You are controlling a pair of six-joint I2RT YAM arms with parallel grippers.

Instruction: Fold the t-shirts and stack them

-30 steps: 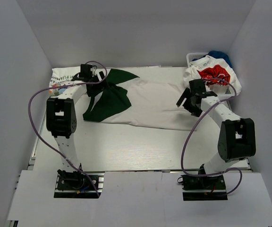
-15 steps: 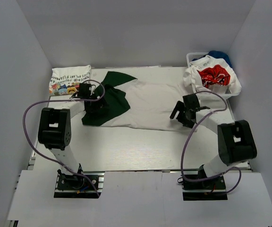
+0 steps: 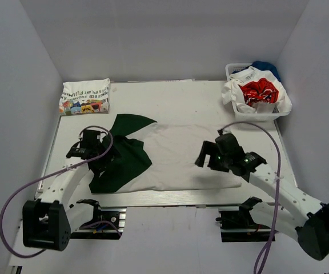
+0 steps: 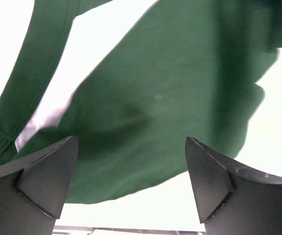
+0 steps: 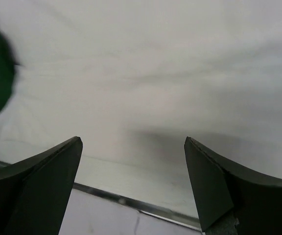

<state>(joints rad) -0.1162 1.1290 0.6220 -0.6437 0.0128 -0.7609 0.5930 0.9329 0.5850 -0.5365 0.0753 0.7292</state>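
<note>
Top view high and behind, looking down over the whole table (image 3: 179,97), both wrist views close above its spread t-shirt (image 3: 179,154)

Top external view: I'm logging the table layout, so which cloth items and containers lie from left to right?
Folded printed t-shirt → spread white-and-green t-shirt → white basket heaped with t-shirts.

The green and white t-shirt (image 3: 176,154) has slid from the far side of the counter (image 3: 170,100) toward you. Its near edge now lies by the counter's near edge. Your left fingers (image 3: 100,158) have come back from beside the folded t-shirt (image 3: 85,97) to the green sleeve. Your right fingers (image 3: 207,155) have moved away from the far right corner, down over the white part.
</note>
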